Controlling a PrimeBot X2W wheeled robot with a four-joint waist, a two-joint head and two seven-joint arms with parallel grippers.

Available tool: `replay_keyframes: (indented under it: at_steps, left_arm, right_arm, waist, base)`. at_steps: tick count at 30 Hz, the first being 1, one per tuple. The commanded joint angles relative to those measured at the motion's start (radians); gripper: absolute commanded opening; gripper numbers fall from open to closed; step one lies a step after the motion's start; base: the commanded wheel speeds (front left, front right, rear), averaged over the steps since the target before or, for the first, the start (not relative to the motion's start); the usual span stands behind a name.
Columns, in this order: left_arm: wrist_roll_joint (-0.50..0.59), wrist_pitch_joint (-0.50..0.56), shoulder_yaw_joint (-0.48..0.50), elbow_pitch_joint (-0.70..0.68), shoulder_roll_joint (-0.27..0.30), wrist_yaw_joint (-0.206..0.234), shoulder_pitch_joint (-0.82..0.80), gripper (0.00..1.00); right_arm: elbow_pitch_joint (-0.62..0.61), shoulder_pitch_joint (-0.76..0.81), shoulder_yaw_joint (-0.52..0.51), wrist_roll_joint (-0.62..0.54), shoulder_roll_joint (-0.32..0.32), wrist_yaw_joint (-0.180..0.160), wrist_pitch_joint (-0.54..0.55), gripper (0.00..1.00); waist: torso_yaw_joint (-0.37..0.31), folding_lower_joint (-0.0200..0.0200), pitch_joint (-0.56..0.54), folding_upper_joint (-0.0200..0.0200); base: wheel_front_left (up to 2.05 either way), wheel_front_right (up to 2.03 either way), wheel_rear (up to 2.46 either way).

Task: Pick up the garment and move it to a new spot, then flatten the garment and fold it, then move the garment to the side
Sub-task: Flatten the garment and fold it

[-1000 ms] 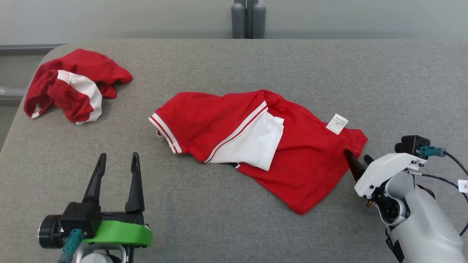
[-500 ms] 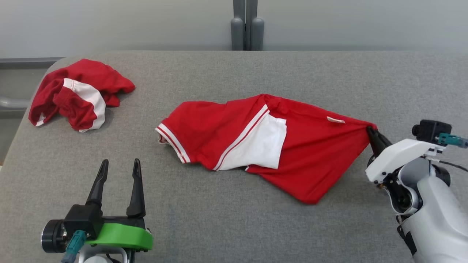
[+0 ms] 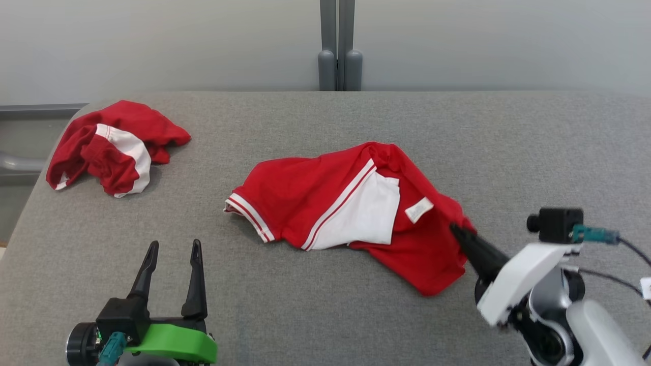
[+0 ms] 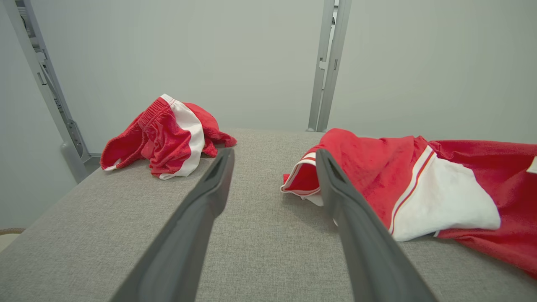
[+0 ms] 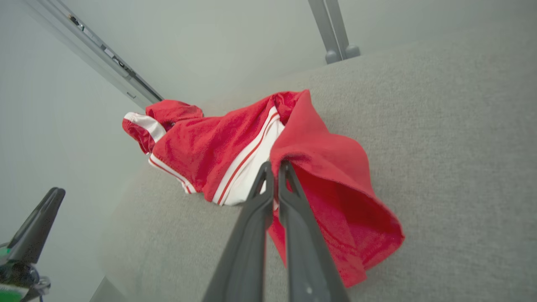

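Head view: the right gripper point(image 3: 456, 231), open at the flat right corner of the red-and-white garment point(image 3: 315, 198) a second ago, now pinches that corner, raised and drawn inward. The rest lies mid-table point(image 3: 534, 142), so the pick-up appears only just begun. Left wrist view: the left gripper point(image 4: 273, 154) hovers with fingers spread and empty, between the sleeve hem and a crumpled spare point(image 4: 168, 134). Right wrist view: both fingers meet, red cloth draped over their tips.

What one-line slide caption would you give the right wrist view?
Right hand shut on an edge of the red-and-white garment, holding a fold up off the grey table.
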Motion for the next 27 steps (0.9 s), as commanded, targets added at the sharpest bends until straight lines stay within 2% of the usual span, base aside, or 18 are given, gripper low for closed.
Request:
replay_keyframes:
  at_steps: [1,5,8,14,15,16,17,23,27]
  left_arm:
    - [-0.004,-0.001,0.006,0.003,0.001,0.003,0.014,1.00]
    - [-0.006,-0.001,0.009,0.006,-0.001,0.005,0.010,1.00]
    - [-0.008,-0.001,0.011,0.009,-0.002,0.005,0.003,1.00]
    - [-0.012,-0.001,0.011,0.016,-0.004,0.003,-0.013,1.00]
    - [-0.012,-0.001,0.010,0.017,-0.004,0.003,-0.015,1.00]
    - [-0.013,-0.001,0.010,0.018,-0.005,0.003,-0.016,1.00]
    - [-0.014,-0.001,0.009,0.021,-0.005,0.002,-0.017,1.00]
    - [-0.014,-0.001,0.014,0.027,-0.006,0.003,-0.007,1.00]
    - [-0.007,-0.001,0.016,0.021,-0.007,0.004,0.004,1.00]
  right_arm:
    - [-0.041,0.063,0.017,0.004,-0.014,0.000,0.038,0.00]
    - [-0.128,0.213,0.056,0.023,-0.012,0.001,0.148,0.00]
    - [-0.144,0.286,0.060,0.018,-0.018,0.001,0.204,0.00]
    - [-0.101,0.298,0.033,-0.002,-0.012,0.001,0.211,0.00]
    - [-0.088,0.294,0.030,-0.009,-0.011,0.000,0.211,0.05]
    - [-0.076,0.291,0.030,-0.016,-0.011,0.001,0.214,0.82]
    - [-0.058,0.283,0.031,-0.025,-0.009,0.001,0.220,1.00]
    - [-0.043,0.273,-0.003,-0.018,-0.021,0.001,0.240,1.00]
    - [-0.083,0.266,-0.082,-0.031,-0.038,0.001,0.215,1.00]
  waist:
    - [-0.005,0.0000,0.001,0.0000]
    - [-0.010,0.0000,0.007,0.0000]
    - [-0.015,0.0000,0.011,0.0000]
    - [-0.024,0.0000,0.022,0.0000]
    - [-0.025,0.0000,0.023,0.0000]
    - [-0.026,0.0000,0.024,0.0000]
    - [-0.028,0.0000,0.023,0.0000]
    - [-0.042,0.0000,0.007,0.0000]
    - [-0.052,0.0000,-0.009,0.0000]
  base:
    - [0.00,0.00,0.00]
    - [0.00,0.00,0.00]
    - [0.00,0.00,0.00]
    - [0.00,0.00,0.00]
    - [0.00,0.00,0.00]
    - [0.00,0.00,0.00]
    - [0.00,0.00,0.00]
    - [0.00,0.00,0.00]
    - [0.00,0.00,0.00]
